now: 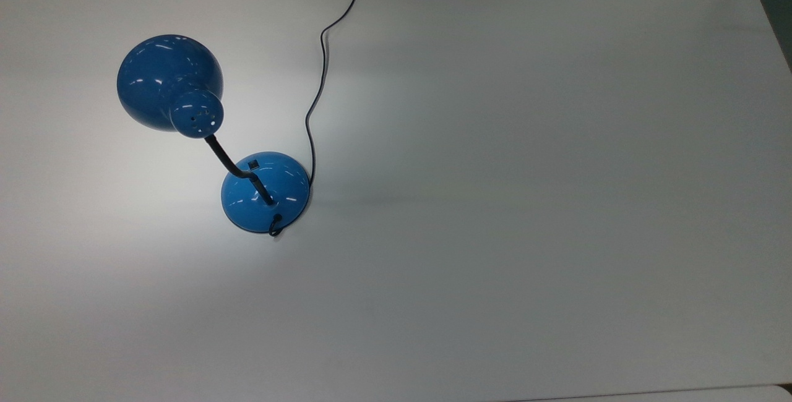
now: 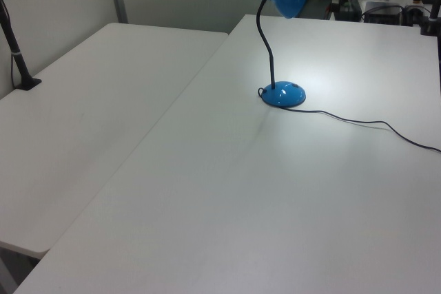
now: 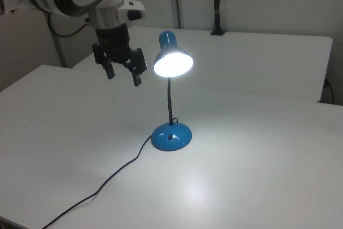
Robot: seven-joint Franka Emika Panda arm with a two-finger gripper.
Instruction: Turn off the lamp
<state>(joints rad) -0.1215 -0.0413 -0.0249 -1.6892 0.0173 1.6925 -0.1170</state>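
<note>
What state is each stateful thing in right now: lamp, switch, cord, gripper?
lamp: lit, shade glowing, standing upright on the table.
switch: on the base, untouched; its position cannot be read.
cord: lying slack across the table, running off its edge.
gripper: open, empty, in the air beside the shade, apart from the lamp.

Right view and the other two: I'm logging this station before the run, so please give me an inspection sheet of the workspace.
Surface: white table, bright pool of light around the lamp base.
Job's things: blue lamp upright, lit; black switch on its base.
Clutter: nothing seen.
Grippers: gripper open, raised beside the shade, touching nothing.
Cables: black cord trails from the base off the table edge.
Surroundings: second white table adjoining; black clamped post.
</note>
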